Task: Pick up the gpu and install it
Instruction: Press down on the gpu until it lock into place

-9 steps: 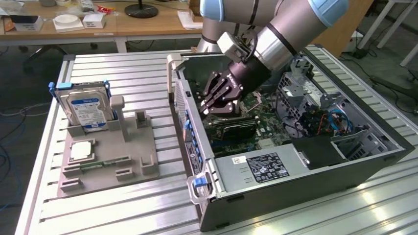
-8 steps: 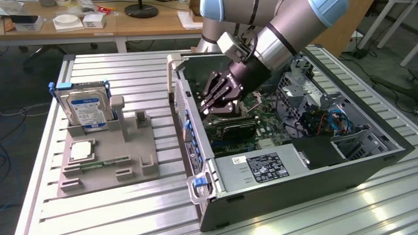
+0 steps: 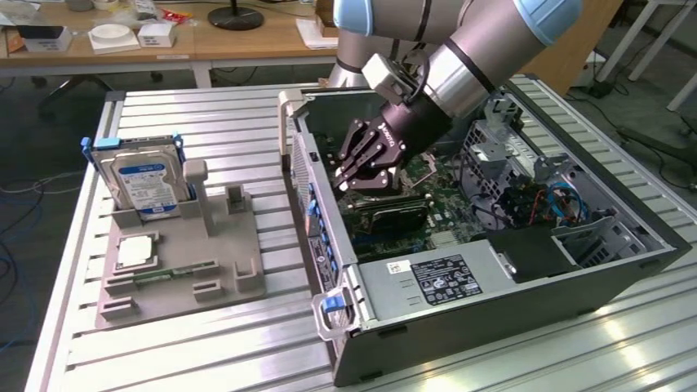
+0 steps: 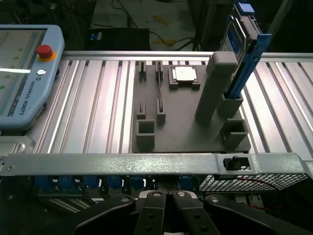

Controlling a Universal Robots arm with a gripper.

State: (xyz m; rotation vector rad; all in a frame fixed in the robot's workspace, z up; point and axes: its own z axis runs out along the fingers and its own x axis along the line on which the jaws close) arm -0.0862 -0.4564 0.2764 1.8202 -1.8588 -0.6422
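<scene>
— Where's the gpu (image 3: 384,214)?

— Inside the case (image 3: 512,314), I think: the dark flat slab low over the board (image 3: 441,204), right under the fingers (image 3: 351,175). That spot is shadowed, so I take it for the card and won't swear to it.

— Are the fingers holding it?

— They are pressed together, tips pointing down into the case. In the wrist view the fingers (image 4: 151,210) meet with no gap, and nothing shows between them. From outside, the slab's upper edge sits at the tips (touching or just below, I cannot tell).

— Which way does it lie from them?

— Straight below, and running off towards the exterior view's right. Its long axis goes roughly across the case, from the wall by the tray (image 3: 175,282) towards the drive cage, close to level. The fingers stand at the end nearer that wall, not over its middle.

— So what matters here?

— In my judgement, the line between the slab's long edge and the board beneath it. The arm reaches in from the back of the case at a slant, while the slab lies nearly flat.

— And outside the case?

— The tray sits on the surface (image 3: 240,343) just beside the case, at the exterior view's left. A hard drive (image 3: 142,180) stands upright in it, well apart from the fingers.
</scene>
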